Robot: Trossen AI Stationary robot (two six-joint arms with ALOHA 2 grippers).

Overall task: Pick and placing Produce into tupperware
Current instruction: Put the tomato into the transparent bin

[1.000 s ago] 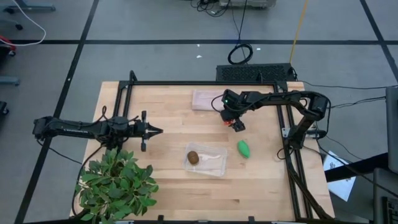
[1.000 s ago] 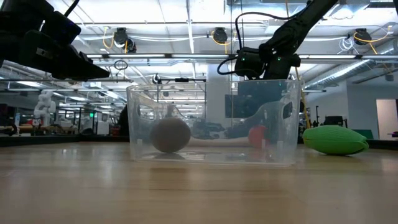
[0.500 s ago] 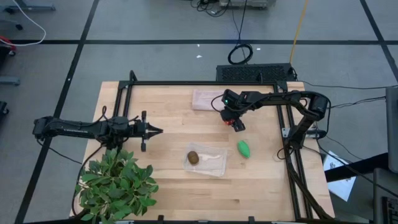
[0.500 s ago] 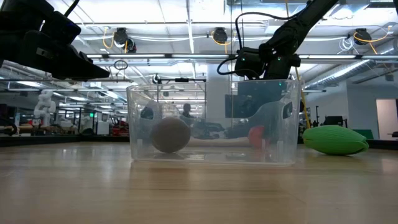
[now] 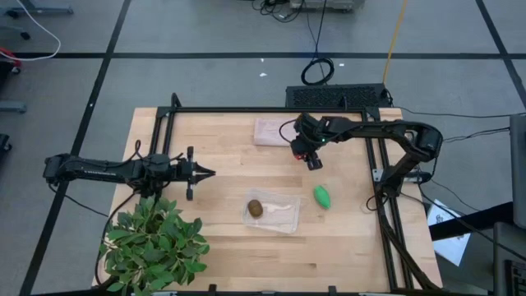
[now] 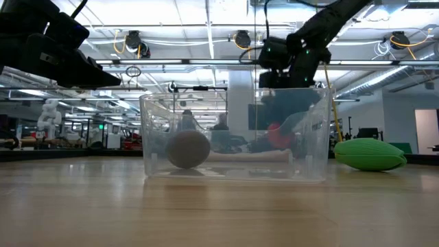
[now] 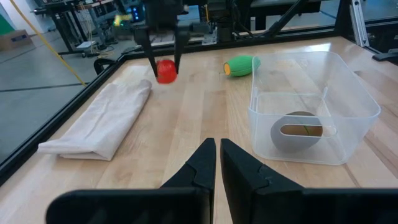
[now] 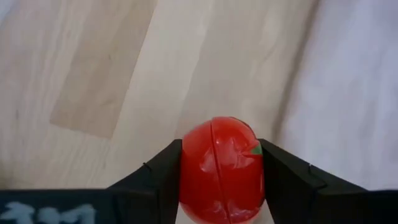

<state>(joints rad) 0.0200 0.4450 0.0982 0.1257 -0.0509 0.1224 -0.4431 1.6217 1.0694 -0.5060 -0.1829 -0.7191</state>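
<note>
A small red tomato (image 8: 221, 168) sits between the fingers of my right gripper (image 5: 311, 158), which is shut on it a little above the table, right of the pinkish cloth. In the left wrist view the tomato (image 7: 166, 71) hangs between two dark fingers. The brown kiwi (image 5: 256, 208) lies on the floor of the clear tupperware (image 5: 283, 215) at mid-table. A green oval (image 5: 322, 196) rests on the wood to the tupperware's right. My left gripper (image 5: 209, 173) hovers shut at the table's left. My right gripper pinches the tomato's two opposite sides (image 8: 186, 168) between its two fingers (image 8: 283, 177). The fingers slant steeply down from above. The tomato (image 6: 277, 134) is lifted clear of the table, its lower half showing below the fingertips (image 7: 151, 59).
A folded pinkish-beige cloth (image 5: 271, 131) lies at the far side of the table, just left of my right gripper. A leafy potted plant (image 5: 156, 242) fills the near left corner. A black frame (image 5: 246, 109) edges the table. Bare wood lies between the tupperware and the cloth.
My right gripper has taken hold of the tomato and risen with it, drifting slightly toward the far edge. The tomato, which sat on the table a second ago, now hangs clear of it.
</note>
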